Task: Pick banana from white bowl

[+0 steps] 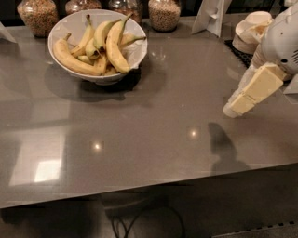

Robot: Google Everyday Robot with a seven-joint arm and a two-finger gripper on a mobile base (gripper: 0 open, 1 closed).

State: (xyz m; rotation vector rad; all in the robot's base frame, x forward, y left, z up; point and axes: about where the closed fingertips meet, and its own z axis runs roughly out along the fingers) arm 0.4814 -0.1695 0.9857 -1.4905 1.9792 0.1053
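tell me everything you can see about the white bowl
The white bowl is wide, round and glossy, with smooth sloping sides; it looks like ceramic. It stands upright at the far left of the grey table, just in front of a row of glass jars, with a dark shadow under it. It holds a pile of bananas, among them the banana, large and curved, stem pointing to the far rim. The gripper hangs far off over the table's right side.

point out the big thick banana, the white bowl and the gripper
big thick banana (114,46): camera view, middle of its curved body
white bowl (64,25): camera view, bare inner wall at upper left
gripper (233,109): camera view, its lower tip, far right, well away from the bowl
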